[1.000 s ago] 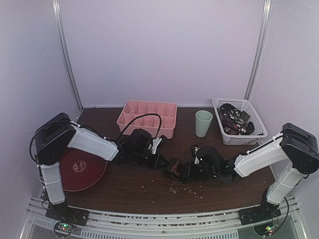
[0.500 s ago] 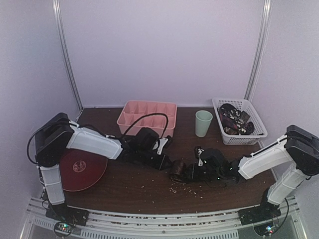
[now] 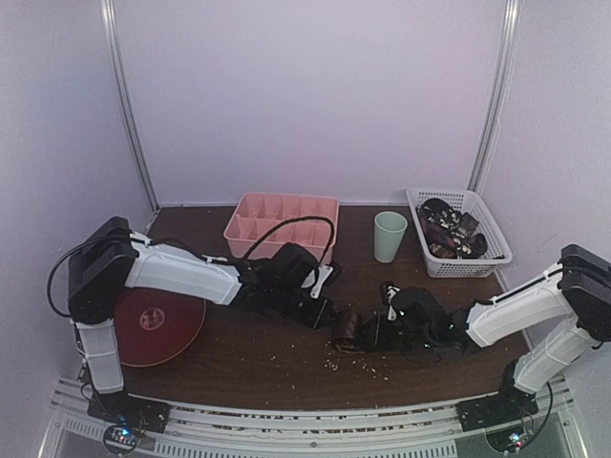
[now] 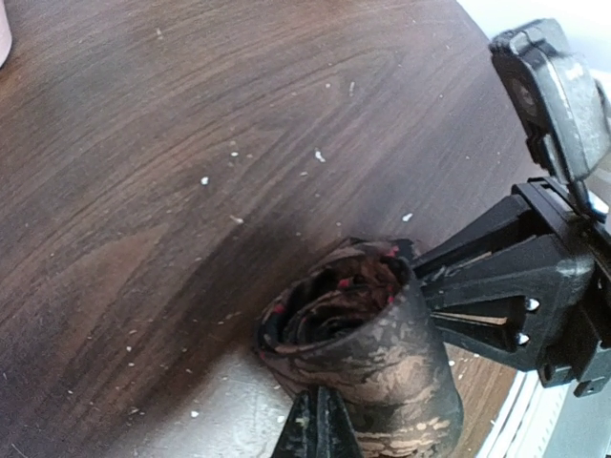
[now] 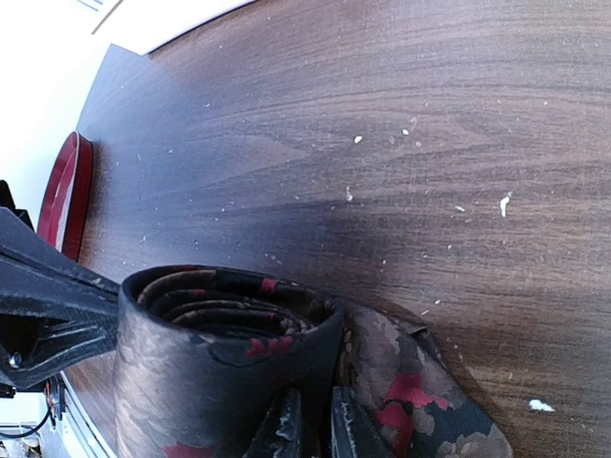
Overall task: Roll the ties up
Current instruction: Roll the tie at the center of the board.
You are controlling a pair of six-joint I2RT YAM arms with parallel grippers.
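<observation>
A dark tie with red and tan patterning is rolled into a coil [image 3: 346, 329] lying on its side on the brown table between the two grippers. In the left wrist view the coil [image 4: 372, 353] fills the lower centre. My left gripper [image 4: 318, 426] is shut, its tips against the coil's outer wall; in the top view it [image 3: 326, 313] sits just left of the coil. My right gripper [image 5: 313, 425] is shut on the coil's [image 5: 210, 363] outer layer where the loose tail [image 5: 410, 396] leaves it. In the top view it [image 3: 368, 332] is just right of the coil.
A pink divided tray [image 3: 283, 224] stands at the back centre, with a green cup [image 3: 389, 236] to its right. A white basket [image 3: 458, 270] holding more ties [image 3: 449, 229] is at the back right. A red plate [image 3: 153, 324] lies at the left. White crumbs [image 3: 358, 358] dot the table.
Both grippers and the coil have shifted right across the table. The left arm has stretched out further and the right arm has drawn back.
</observation>
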